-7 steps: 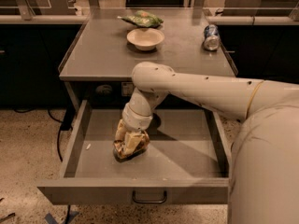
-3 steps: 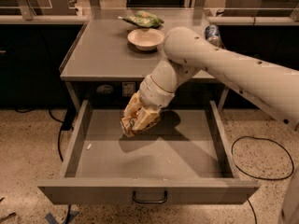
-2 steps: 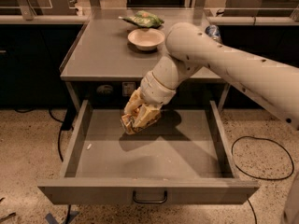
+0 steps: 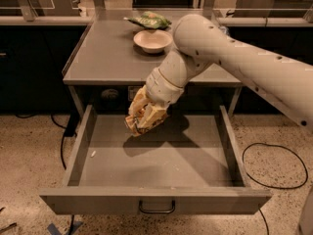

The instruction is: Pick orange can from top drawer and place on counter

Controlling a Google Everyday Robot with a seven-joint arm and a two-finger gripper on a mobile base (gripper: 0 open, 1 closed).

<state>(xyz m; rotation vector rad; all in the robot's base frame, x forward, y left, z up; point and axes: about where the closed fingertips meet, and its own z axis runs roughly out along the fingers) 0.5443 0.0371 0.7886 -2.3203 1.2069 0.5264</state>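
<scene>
You have warm, dim light from overhead: the gripper (image 4: 143,117), hanging over the top drawer (image 4: 80,147), throws a dark shadow (image 4: 161,142) on the drawer's bottom just below it. Behind the claw, under the counter (image 4: 107,53), all is near black.

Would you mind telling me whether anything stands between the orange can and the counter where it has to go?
Only the front edge of the counter: the gripper holds the orange can over the top drawer, below that edge. A bowl and a green bag sit near the back of the counter; its front is bare.
</scene>
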